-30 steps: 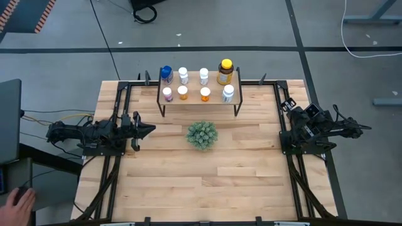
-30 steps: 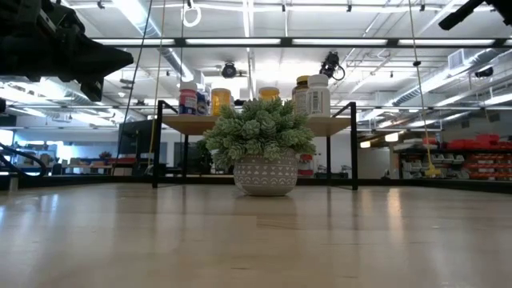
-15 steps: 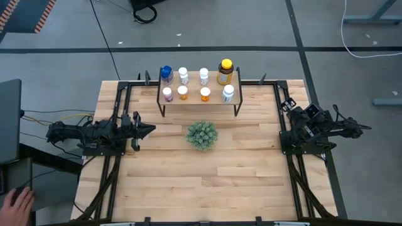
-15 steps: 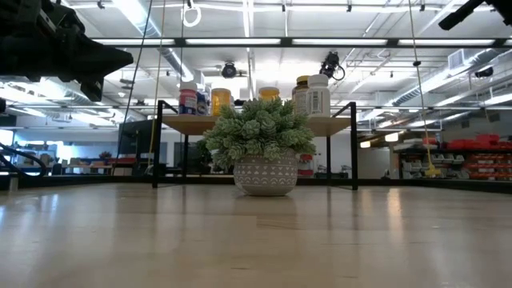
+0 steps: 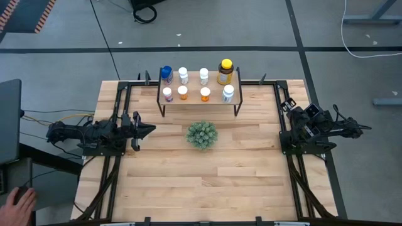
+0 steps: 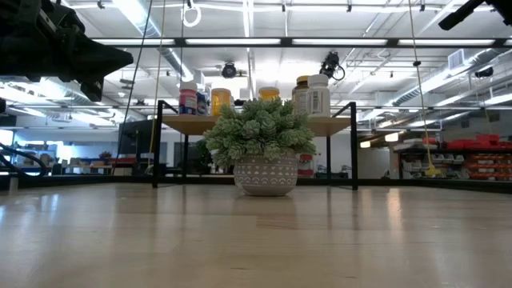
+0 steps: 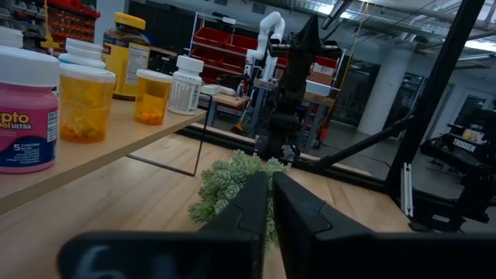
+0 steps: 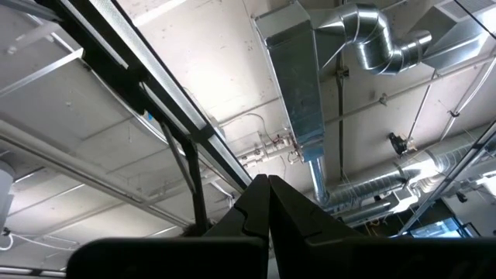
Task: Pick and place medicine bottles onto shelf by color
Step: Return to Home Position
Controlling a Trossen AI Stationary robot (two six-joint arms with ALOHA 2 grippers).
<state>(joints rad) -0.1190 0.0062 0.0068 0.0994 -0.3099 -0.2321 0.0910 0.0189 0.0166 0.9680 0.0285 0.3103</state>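
Several medicine bottles stand upright in two rows on the shelf (image 5: 198, 100) at the table's far middle: a blue one (image 5: 166, 74), white ones (image 5: 183, 75), orange ones (image 5: 183, 92), a purple one (image 5: 167, 94) and a larger amber one with a yellow cap (image 5: 225, 71). My left gripper (image 5: 151, 130) is shut and holds nothing; it points level from the table's left edge toward the middle. My right gripper (image 5: 290, 113) is shut and holds nothing; it sits folded back at the right edge, tilted up toward the ceiling (image 8: 268, 180).
A green spiky plant (image 5: 201, 135) in a patterned pot (image 6: 264, 174) stands at the table's middle, just in front of the shelf. Bare wooden tabletop (image 5: 207, 182) stretches across the near half. A person's hand (image 5: 17, 204) shows off the table's near left corner.
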